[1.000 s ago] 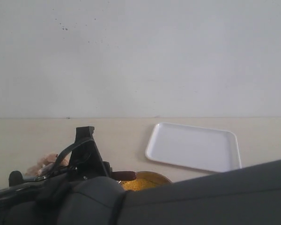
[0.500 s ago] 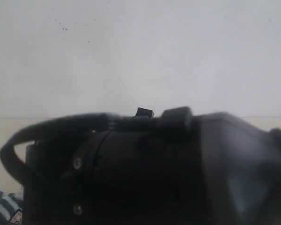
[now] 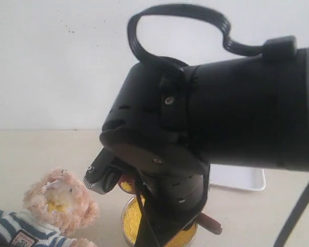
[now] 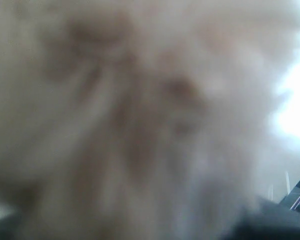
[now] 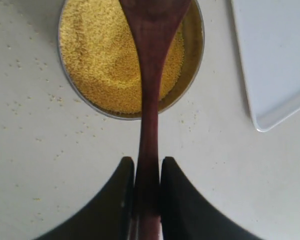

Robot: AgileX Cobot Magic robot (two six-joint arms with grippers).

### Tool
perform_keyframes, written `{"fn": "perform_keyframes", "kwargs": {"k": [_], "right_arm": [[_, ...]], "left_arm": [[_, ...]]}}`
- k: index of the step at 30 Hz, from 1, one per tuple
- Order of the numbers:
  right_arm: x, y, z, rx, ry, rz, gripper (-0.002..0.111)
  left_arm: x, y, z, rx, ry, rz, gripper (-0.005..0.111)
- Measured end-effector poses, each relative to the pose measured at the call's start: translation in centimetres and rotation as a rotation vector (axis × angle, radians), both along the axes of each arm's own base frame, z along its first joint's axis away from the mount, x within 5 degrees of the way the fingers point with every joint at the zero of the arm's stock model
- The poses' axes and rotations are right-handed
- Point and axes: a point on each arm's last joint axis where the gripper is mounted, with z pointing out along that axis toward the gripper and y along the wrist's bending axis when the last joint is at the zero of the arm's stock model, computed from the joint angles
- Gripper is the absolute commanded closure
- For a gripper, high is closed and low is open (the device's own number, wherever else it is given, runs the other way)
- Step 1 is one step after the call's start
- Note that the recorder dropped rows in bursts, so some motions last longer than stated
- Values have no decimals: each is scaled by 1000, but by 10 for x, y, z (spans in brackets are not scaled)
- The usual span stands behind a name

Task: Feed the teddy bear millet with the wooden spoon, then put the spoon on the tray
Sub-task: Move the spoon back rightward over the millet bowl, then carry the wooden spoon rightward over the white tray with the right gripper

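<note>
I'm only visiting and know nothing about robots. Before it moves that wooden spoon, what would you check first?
1. Grip: the right gripper pinches the thin handle of the dark reddish-brown wooden spoon: ok.
2. Spoon loaded: its oval bowl is mostly hidden in both views: cannot tell.
3. Target: the fluffy light-brown teddy bear lies beside the round metal bowl, face uncovered: ok.
4. Spills: grains of the fine yellow millet are scattered on the beige table: not ok.
5. Drop-off: the visible part of the flat white rectangular tray is bare: ok.
6. Left gripper: its camera shows only blurred fur: cannot tell.
</note>
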Motion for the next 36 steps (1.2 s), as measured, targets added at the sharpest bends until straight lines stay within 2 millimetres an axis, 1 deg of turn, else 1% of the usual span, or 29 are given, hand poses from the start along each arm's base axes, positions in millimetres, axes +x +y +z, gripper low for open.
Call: {"fn": "perform_keyframes", "kwargs": {"k": [4,8,10,13,17,22,29,33,36], "right_arm": [[6,-4,0,-24,-1,18,106],[16,-13,-2,-3,41,-37,106],[26,-21,-3,26,82,-98,106],[41,-34,-6,120,158,-201,106],[63,-56,-17,223,214,-328,106],[76,-76,-30,245,215,-393,106],[96,-110,-54,354,171,-553,106],[113,-128,-58,446,140,-636,106],[129,-140,-66,482,137,-682,106]], "left_arm": [[0,0,0,0,0,0,103],[0,0,0,0,0,0,103],[0,0,0,0,0,0,103],[0,0,0,0,0,0,103],[0,0,0,0,0,0,103],[0,0,0,0,0,0,103],[0,0,0,0,0,0,103],[0,0,0,0,0,0,103],[0,0,0,0,0,0,103]]}}
